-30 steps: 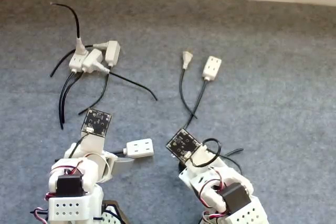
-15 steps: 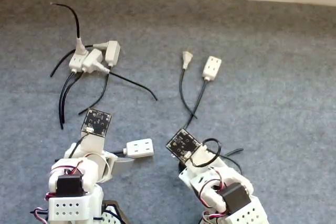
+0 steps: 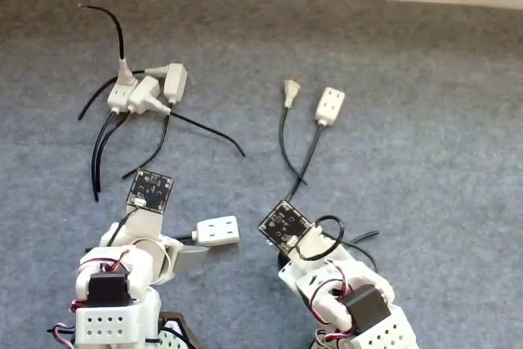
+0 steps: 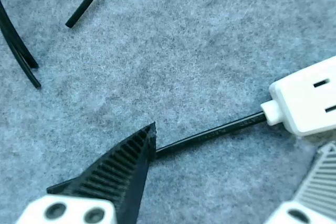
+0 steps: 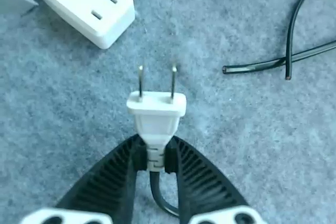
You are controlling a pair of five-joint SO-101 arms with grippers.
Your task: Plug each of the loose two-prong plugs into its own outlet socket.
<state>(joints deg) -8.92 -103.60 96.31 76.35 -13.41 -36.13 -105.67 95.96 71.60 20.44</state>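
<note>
A white outlet socket (image 3: 216, 230) (image 4: 307, 100) (image 5: 84, 3) lies on the grey carpet between the two arms, its black cord (image 4: 210, 136) running off from one end. My left gripper (image 4: 239, 140) is open, its fingers wide apart on either side of that cord, close to the socket. My right gripper (image 5: 155, 148) is shut on a white two-prong plug (image 5: 156, 111), held by its neck with both prongs pointing ahead. The socket lies a little ahead of the prongs and off to one side.
At the back left, three white outlets with plugs in them sit among black cords. A loose plug (image 3: 289, 91) and another white socket (image 3: 330, 105) lie at the back centre. Loose cord ends (image 5: 283, 61) lie near the right gripper.
</note>
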